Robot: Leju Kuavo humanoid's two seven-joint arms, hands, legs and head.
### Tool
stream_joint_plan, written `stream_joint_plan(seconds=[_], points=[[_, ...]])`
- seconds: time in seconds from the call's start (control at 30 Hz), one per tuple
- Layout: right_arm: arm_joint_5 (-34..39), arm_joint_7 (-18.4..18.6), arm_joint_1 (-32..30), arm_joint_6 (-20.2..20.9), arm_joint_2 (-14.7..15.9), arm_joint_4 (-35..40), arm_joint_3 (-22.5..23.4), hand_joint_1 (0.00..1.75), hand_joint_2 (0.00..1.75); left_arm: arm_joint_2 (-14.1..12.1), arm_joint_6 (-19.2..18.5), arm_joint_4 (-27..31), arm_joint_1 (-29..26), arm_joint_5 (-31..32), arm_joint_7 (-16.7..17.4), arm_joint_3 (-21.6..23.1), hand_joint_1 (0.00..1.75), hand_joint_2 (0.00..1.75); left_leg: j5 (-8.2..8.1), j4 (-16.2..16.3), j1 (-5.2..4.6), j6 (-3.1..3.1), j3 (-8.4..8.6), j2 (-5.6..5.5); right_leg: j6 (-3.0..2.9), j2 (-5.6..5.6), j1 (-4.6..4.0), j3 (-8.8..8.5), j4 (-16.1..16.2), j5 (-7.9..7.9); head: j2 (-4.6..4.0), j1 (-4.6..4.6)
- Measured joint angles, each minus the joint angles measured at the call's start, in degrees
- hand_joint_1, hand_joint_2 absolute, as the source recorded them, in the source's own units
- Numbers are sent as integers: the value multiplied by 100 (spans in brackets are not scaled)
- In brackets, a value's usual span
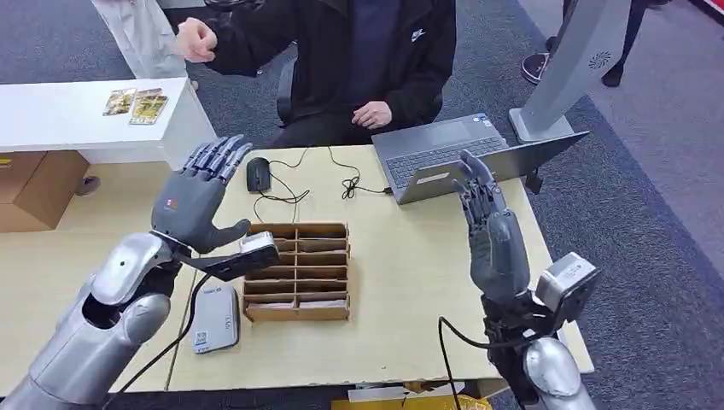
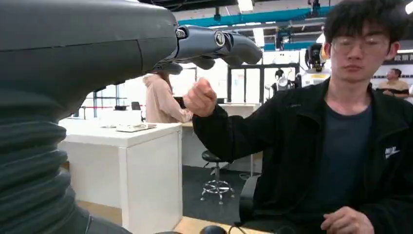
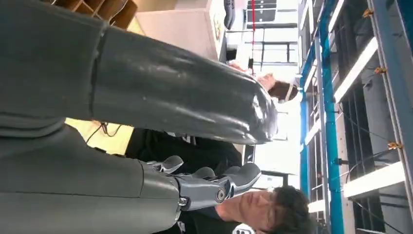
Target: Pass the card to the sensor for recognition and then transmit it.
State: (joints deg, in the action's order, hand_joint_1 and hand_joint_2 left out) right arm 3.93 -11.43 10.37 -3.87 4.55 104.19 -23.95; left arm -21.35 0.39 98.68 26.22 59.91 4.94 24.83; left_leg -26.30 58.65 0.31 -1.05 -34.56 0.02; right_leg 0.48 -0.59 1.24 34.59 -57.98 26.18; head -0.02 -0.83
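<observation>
Head view: the left hand (image 1: 195,198) is raised above the table (image 1: 401,282), fingers extended and spread, holding nothing. The right hand (image 1: 491,229) is likewise raised upright near the laptop (image 1: 452,154), fingers extended, empty. A wooden slotted organizer (image 1: 297,271) sits on the table between the arms, with a grey sensor device (image 1: 213,318) just beside it. Two cards (image 1: 137,104) lie on the white counter (image 1: 77,115), well apart from both hands. A seated person (image 1: 367,51) faces the robot across the table, one fist raised.

Left wrist view: the left hand's fingers (image 2: 219,44) extend toward the person (image 2: 341,136), gripping nothing.

Right wrist view: the right hand's fingers (image 3: 214,183) are extended and empty.
</observation>
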Motion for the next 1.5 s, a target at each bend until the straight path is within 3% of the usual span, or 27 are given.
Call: stream_joint_plan(seconds=[0.23, 0.6, 0.87, 1.5], points=[[-94, 2, -82, 177, -57, 33, 144, 0, 0, -109, -546, -7, 107, -172, 66, 103, 0, 175, 0, 0, 0, 0, 0, 1, 0, -1, 0, 0, 0, 0, 0, 0], [-181, 42, -154, 367, -153, 33, 310, 0, 0, -387, -1053, -22, 220, -280, 125, 308, 0, 175, 0, 0, 0, 0, 0, 1, 0, -2, 0, 0, 0, 0, 0, 0], [-195, 42, -167, 437, -205, 33, 350, 0, 0, -490, -1130, -94, 302, -328, 129, 411, 0, 175, 0, 0, 0, 0, 0, 1, 0, -2, 0, 0, 0, 0, 0, 0], [-194, 52, -161, 524, -310, 31, 350, 0, 0, -409, -1086, -505, 305, -343, 168, 557, 7, 175, 0, 0, 0, 0, -1, 1, 0, -1, 0, 0, 0, 0, 0, 0]])
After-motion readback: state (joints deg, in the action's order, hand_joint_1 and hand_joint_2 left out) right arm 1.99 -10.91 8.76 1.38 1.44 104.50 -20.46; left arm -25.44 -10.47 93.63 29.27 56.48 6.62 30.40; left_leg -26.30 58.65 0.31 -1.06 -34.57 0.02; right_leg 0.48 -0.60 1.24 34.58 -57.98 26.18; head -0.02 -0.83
